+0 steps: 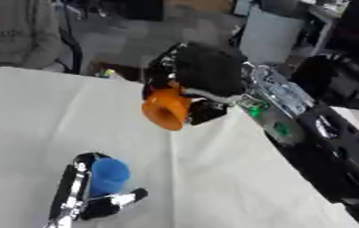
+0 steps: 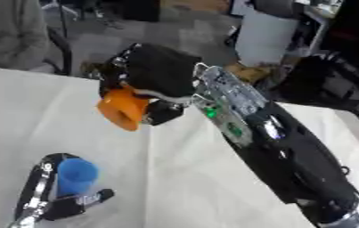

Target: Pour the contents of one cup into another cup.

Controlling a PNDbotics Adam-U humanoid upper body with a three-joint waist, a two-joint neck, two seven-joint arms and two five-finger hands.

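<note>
Your right hand point(image 1: 201, 73) clamped on orange cup point(image 1: 166, 110), tipped sideways, raised far of blue cup point(image 1: 108, 176). Your left hand point(image 1: 77, 196) curled round blue cup, upright just above white table point(image 1: 213, 178), near left.

Toward 7 o'clock just above the table point(image 1: 26, 116): a cup point(image 1: 109, 175) held upright, enclosed by the left hand point(image 1: 77, 196), fingers at its 9 o'clock side, thumb at its 5 o'clock. Toward 1 o'clock from that cup, well apart and raised above the table: a second cup point(image 1: 166, 110), tipped sideways, mouth facing 7 o'clock, clasped in the right hand point(image 1: 201, 73).
</note>
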